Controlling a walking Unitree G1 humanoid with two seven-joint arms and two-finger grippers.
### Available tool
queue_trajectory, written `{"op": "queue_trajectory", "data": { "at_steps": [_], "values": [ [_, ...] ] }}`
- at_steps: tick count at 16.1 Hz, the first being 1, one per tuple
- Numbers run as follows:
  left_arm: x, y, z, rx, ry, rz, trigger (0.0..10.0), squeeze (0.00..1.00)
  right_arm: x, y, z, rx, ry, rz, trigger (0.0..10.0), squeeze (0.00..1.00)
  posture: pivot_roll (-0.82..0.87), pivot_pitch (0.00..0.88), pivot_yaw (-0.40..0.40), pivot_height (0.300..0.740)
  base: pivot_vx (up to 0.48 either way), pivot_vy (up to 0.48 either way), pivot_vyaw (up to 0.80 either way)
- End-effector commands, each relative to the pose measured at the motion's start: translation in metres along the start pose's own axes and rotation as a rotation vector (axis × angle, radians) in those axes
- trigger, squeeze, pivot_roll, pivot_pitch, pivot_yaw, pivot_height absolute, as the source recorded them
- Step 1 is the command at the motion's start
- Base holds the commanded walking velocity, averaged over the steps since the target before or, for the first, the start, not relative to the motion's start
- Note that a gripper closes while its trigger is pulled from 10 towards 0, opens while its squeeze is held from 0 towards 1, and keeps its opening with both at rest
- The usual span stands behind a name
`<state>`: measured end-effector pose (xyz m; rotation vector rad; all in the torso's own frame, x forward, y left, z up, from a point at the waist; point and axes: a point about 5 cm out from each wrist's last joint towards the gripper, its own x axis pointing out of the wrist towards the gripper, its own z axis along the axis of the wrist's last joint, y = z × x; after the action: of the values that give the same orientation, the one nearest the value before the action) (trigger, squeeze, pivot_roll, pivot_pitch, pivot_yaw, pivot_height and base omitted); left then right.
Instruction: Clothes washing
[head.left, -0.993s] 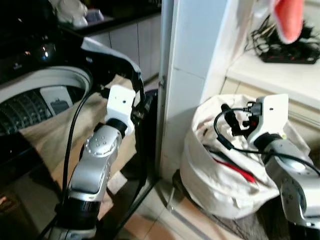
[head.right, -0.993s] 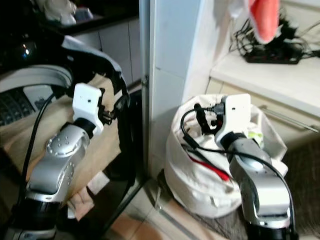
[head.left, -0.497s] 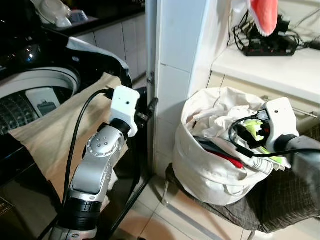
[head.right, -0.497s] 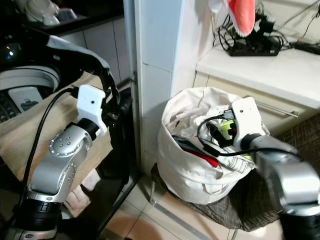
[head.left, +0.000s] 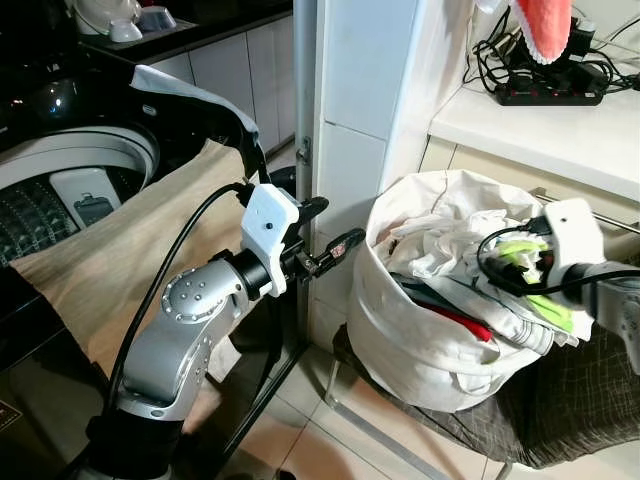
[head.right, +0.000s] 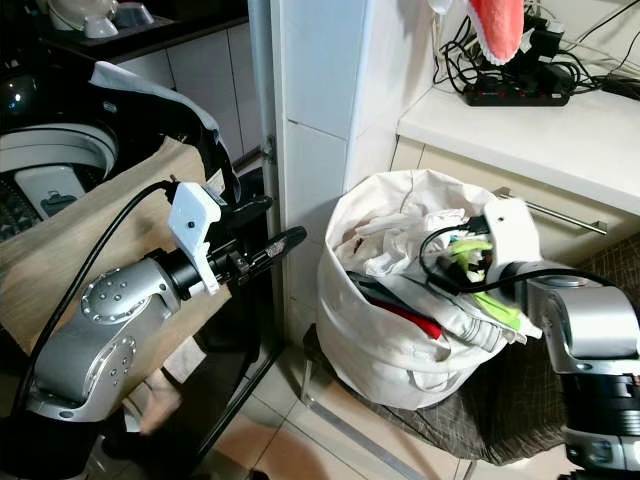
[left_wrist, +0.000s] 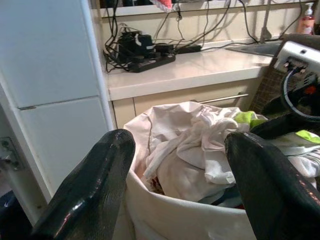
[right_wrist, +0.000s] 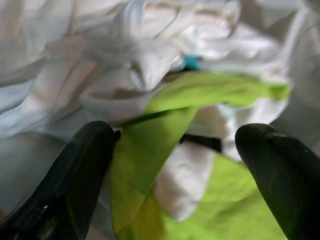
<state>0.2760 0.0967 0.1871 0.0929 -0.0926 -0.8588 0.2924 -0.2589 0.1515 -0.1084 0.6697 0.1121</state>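
While the left gripper (head.left: 333, 243) hung open and empty just left of the bag (head.left: 400, 340), the right gripper (right_wrist: 175, 165), nearer, stood with jaws spread directly over the green garment (right_wrist: 150, 165) lying atop the bag's laundry, gripping nothing yet.

1. A white tiled pillar (head.left: 360, 110) rises through the middle of the head view, from 12 o'clock down to the floor.
2. At 2 o'clock, a pale cream bench (head.left: 540, 125) carries a black power strip (head.left: 548, 96) with a tangle of black cables.
3. Under it, a cream drawer front with a silver bar handle (head.right: 560, 212).
4. At 11 o'clock, white cabinet doors (head.left: 245, 70) stand below a dark countertop (head.left: 190, 28).
5. The beige tiled floor (head.left: 330, 445) runs along 6 o'clock, with a dark fabric-covered chair seat at 4 o'clock.
6. Lighting is even and indoor.
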Motion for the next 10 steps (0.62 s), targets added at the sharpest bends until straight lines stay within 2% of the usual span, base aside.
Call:
{"op": "queue_trajectory", "data": {
  "at_steps": [1,3,4,5,10],
  "values": [
    [-0.0006,-0.0024,-0.0006,-0.003,0.012,-0.034,10.0,0.00,0.0031,0.0025,-0.0013,0.056,0.013,0.050,10.0,0.00,-0.04,0.000,-0.003,0.740,0.000,0.000,0.00],
    [-0.0044,-0.0075,0.0009,-0.025,0.019,-0.108,10.0,0.00,0.0077,0.0019,-0.0057,0.092,0.023,0.067,10.0,0.00,-0.04,0.000,-0.006,0.740,0.000,0.000,0.00],
    [-0.0061,-0.0094,0.0014,-0.032,0.023,-0.135,10.0,0.00,0.0085,-0.0006,-0.0061,0.102,0.021,0.053,4.7,0.00,-0.04,0.000,-0.007,0.740,0.000,0.000,0.00],
    [-0.0067,-0.0098,0.0013,-0.031,0.025,-0.139,10.0,0.00,0.0084,-0.0018,-0.0055,0.107,0.017,0.048,0.0,0.00,-0.04,0.000,-0.007,0.740,0.000,0.000,0.00],
    [-0.0042,-0.0040,0.0006,-0.021,0.029,-0.097,10.0,0.00,0.0064,-0.0064,-0.0006,0.126,-0.008,0.038,0.0,0.00,-0.04,0.000,-0.003,0.740,0.000,0.000,0.00]
  ]
}}
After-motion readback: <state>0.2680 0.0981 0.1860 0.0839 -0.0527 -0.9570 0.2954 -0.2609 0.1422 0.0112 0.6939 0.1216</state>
